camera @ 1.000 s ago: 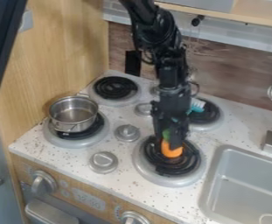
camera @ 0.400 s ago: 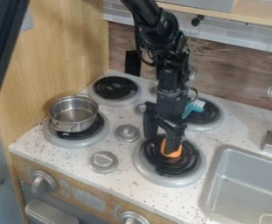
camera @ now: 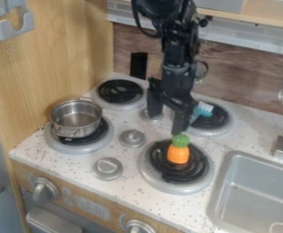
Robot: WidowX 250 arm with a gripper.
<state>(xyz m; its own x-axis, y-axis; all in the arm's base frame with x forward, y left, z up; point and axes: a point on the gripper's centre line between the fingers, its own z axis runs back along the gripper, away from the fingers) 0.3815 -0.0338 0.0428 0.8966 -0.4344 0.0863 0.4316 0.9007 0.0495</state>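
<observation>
The black two-finger gripper point(camera: 166, 124) has its fingers spread apart and holds nothing. One fingertip is very near the green top of the orange toy carrot point(camera: 178, 154); whether they touch, I cannot tell. The carrot stands upright on the black coil burner point(camera: 197, 169). In my judgement, good care here means keeping the fingers wide and moving straight, without side push, because the carrot could tip. Behind is a teal brush with white bristles point(camera: 202, 109); leftward, a shiny metal pot point(camera: 77, 128).
</observation>
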